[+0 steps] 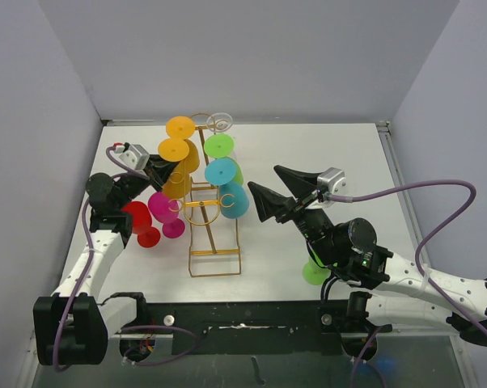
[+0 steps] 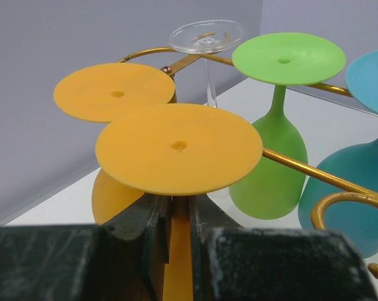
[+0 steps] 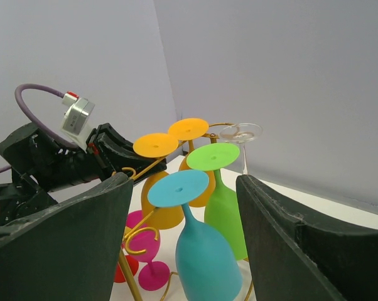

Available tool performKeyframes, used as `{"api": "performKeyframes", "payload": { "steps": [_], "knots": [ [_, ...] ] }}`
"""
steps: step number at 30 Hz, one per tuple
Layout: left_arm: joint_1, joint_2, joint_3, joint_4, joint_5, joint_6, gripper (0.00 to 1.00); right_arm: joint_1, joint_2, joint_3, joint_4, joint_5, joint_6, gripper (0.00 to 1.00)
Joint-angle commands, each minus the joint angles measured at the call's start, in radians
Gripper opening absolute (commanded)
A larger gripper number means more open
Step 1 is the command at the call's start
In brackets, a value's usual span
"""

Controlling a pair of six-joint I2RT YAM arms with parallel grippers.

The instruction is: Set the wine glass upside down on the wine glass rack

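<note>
Clamping stem of upside-down orange wine glass (image 2: 178, 147) with left gripper (image 2: 178, 216) at wine glass rack (image 1: 215, 254); with right gripper (image 1: 264, 178) spread wide, empty

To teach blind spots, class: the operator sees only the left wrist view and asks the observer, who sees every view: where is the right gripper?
Observer: The right gripper hangs open and empty, right of the rack.
Operator: Any glasses off the rack?
Observer: A red glass and a magenta glass stand on the table, left of the rack.
Operator: Any others?
Observer: A green glass sits near the right arm, partly hidden by it.
</note>
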Motion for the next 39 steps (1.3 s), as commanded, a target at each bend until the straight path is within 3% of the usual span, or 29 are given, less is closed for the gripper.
{"api": "performKeyframes", "payload": {
  "steps": [1,16,28,32,39],
  "knots": [
    [0.005,-0.003,0.011,0.090,0.020,-0.036,0.02,-0.004,-0.011,0.006,0.030,0.009,0.012,0.68],
    [0.005,-0.001,-0.022,0.092,0.028,-0.037,0.07,-0.004,-0.009,0.007,0.027,0.008,0.019,0.68],
    [0.005,-0.084,-0.021,-0.002,-0.041,-0.050,0.33,-0.004,-0.033,-0.004,0.023,0.005,0.029,0.68],
    [0.005,-0.153,-0.030,-0.128,-0.135,0.013,0.50,-0.005,-0.042,-0.014,0.018,0.008,0.036,0.68],
    [0.005,-0.305,-0.090,-0.300,-0.296,0.037,0.52,-0.006,-0.050,-0.007,-0.047,0.025,0.058,0.68]
  ]
}}
